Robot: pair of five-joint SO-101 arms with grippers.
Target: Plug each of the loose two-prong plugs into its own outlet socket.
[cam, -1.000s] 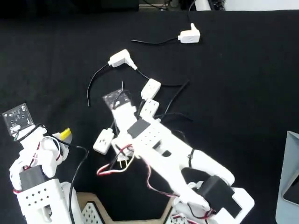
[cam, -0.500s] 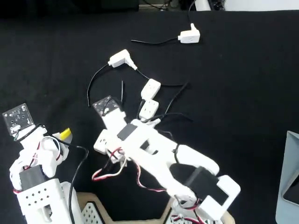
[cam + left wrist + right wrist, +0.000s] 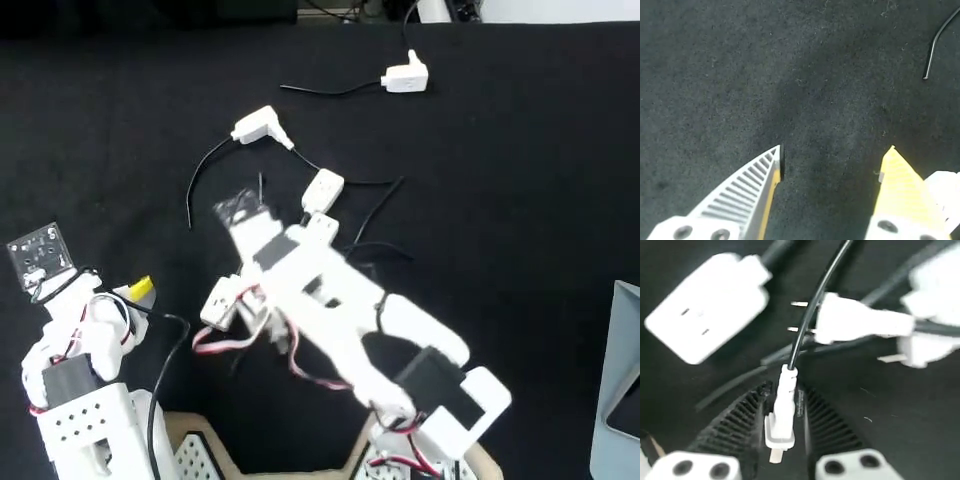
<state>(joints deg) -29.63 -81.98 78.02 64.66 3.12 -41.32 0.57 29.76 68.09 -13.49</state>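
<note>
In the right wrist view my right gripper (image 3: 784,389) is shut on a small white two-prong plug (image 3: 780,412), whose black cable runs away from the fingers. Just beyond it lie a white outlet socket (image 3: 705,307) and another white plug (image 3: 855,320) with bare prongs. From above, the right arm (image 3: 330,300) stretches over the middle of the black table, covering part of the socket cluster (image 3: 323,187). One socket (image 3: 220,300) lies beside the arm. My left gripper (image 3: 835,150) is open over bare cloth at the front left (image 3: 140,290).
Two more white sockets with plugs already in them lie farther back: an angled one (image 3: 257,125) and one near the far edge (image 3: 405,77), each with black cables. A loose cable end (image 3: 935,50) lies ahead of the left gripper. A grey object (image 3: 615,390) stands at the right edge.
The right arm swung left and toward the front, then back toward the socket cluster. The plug prongs seen under it a second ago are now hidden. The left arm stayed still.
</note>
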